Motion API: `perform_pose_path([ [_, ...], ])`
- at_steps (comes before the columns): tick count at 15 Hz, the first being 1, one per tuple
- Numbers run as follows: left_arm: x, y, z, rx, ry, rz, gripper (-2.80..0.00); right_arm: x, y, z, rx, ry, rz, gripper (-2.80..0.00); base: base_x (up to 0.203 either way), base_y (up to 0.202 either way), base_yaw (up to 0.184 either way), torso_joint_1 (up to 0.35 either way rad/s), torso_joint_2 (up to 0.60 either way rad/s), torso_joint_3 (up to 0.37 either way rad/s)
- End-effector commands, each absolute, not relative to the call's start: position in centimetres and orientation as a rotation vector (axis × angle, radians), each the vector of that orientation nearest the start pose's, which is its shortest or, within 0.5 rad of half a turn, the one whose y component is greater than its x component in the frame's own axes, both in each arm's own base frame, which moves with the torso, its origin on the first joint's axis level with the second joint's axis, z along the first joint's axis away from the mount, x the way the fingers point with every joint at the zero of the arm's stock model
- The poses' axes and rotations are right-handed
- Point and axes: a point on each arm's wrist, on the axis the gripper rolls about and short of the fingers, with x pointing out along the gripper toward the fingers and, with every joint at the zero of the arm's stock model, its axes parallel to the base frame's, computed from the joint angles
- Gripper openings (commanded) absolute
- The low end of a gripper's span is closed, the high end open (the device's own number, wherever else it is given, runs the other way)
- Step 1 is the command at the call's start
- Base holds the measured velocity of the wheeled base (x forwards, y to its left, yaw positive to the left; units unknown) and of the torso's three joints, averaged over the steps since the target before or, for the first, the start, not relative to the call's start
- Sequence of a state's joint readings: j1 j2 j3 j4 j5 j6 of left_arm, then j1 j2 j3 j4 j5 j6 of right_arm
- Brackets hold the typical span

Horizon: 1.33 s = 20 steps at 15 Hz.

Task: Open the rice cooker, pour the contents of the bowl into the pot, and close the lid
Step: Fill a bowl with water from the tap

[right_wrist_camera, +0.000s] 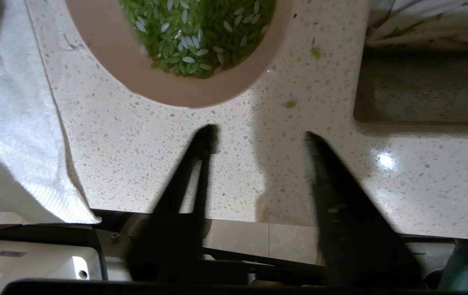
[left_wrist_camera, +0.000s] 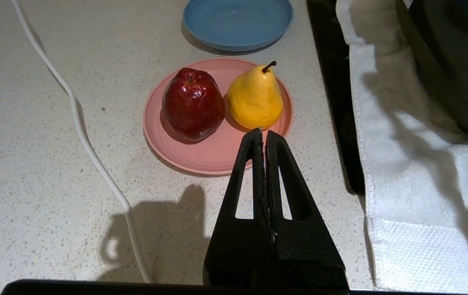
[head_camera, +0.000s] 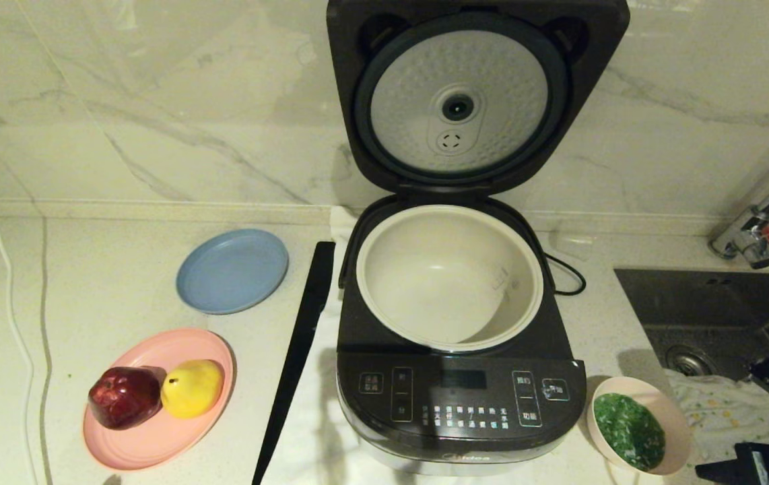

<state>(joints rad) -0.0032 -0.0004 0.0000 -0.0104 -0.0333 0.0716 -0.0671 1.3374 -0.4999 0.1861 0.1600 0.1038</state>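
Note:
The dark grey rice cooker (head_camera: 460, 397) stands at the middle of the counter with its lid (head_camera: 475, 94) swung up, silver underside facing me. The cream-white pot (head_camera: 450, 277) inside holds nothing. Right of the cooker's front sits the pale pink bowl (head_camera: 639, 423) (right_wrist_camera: 176, 78) with its green and white contents (head_camera: 628, 431) (right_wrist_camera: 197, 32). My right gripper (right_wrist_camera: 260, 137) hovers open over bare counter just short of the bowl's near rim, nothing between its fingers. My left gripper (left_wrist_camera: 263, 133) is shut and empty, near the pink plate.
A pink plate (head_camera: 155, 404) with a red apple (head_camera: 125, 397) and yellow pear (head_camera: 192, 387) lies front left, a blue plate (head_camera: 232, 271) behind it. A black strip (head_camera: 297, 357) lies left of the cooker. A white towel (right_wrist_camera: 12, 135) underlies the cooker. Sink (head_camera: 728, 316) at right.

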Motion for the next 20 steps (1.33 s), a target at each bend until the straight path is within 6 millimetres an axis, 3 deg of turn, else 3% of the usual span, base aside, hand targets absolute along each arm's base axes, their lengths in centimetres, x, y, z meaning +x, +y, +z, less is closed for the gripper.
perform_pose_path([
  [1,-2.2,-0.1,7.5,0.072,-0.007,-0.037,-2.80,16.4,-0.7,12.2,0.206,1.048,0.025,0.00,0.000,0.000,0.000,0.000,0.00,0.000],
  [8,-2.2,-0.1,7.5,0.072,-0.007,-0.037,-2.80,19.6,-1.1,11.0,0.188,1.007,-0.059,0.00,0.000,0.000,0.000,0.000,0.00,0.000],
  [20,-2.2,-0.1,7.5,0.072,-0.007,-0.037,-2.80,22.0,-1.4,10.5,0.186,0.973,-0.082,0.00,0.000,0.000,0.000,0.000,0.00,0.000],
])
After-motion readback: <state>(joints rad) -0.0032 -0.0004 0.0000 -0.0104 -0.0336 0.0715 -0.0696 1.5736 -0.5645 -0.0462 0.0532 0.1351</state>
